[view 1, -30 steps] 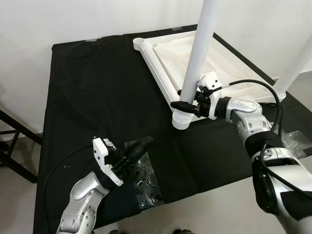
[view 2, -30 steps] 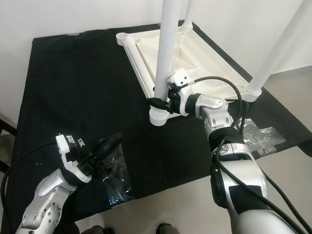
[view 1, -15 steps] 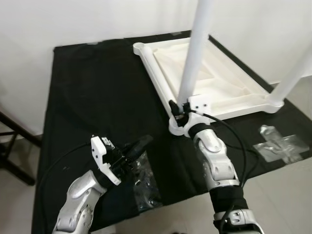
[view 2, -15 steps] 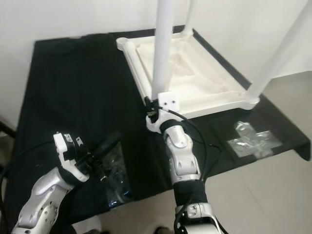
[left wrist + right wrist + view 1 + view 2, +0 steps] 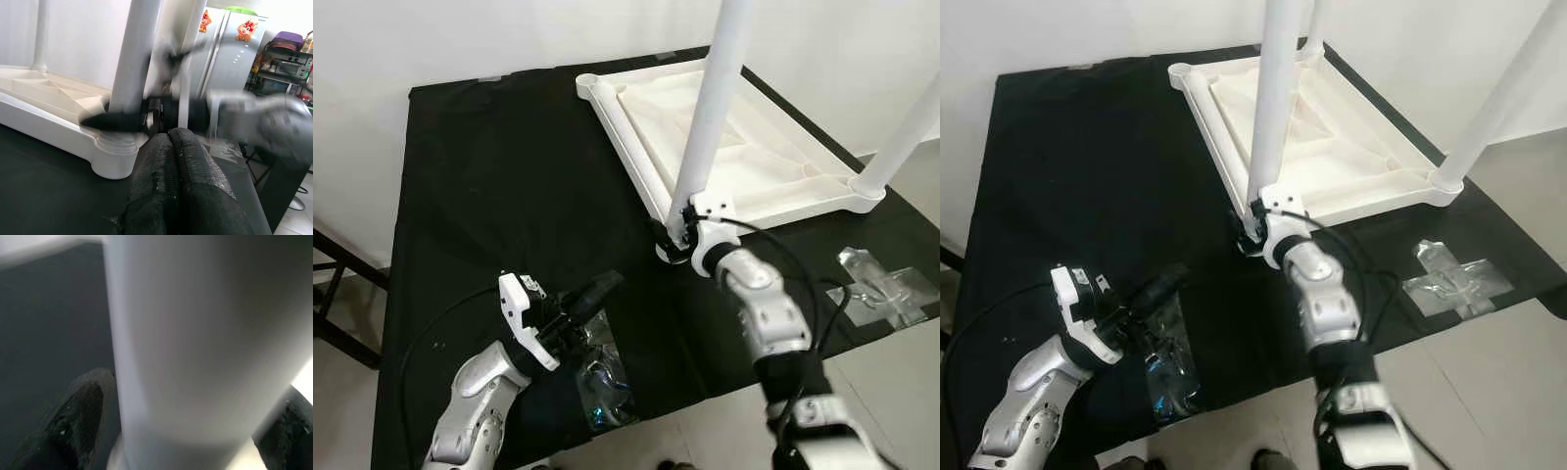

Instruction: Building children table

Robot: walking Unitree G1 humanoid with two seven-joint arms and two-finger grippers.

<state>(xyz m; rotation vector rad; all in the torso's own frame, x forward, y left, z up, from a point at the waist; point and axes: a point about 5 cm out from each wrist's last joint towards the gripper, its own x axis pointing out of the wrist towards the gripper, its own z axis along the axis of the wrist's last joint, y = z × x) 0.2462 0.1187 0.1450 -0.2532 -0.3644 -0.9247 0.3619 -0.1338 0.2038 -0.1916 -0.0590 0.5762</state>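
Note:
An upturned white children's table lies on a black cloth, with its legs pointing up. My right gripper is at the foot of the nearest leg, where the leg meets the corner socket. It is open around that leg; the right wrist view has a black finger on each side of the white tube. My left gripper is shut and holds nothing. It hovers low over the cloth, pointing at that corner, its fingers pressed together.
A clear bag of hardware lies just below the left gripper near the cloth's front edge. Another clear bag lies at the right edge. A second leg stands at the table's right corner. A dark frame stands at the left.
My right arm has swung around the foot of the leg, from its right side to its near side, its fingers open around it. The camera shifted a little. The left gripper stayed put.

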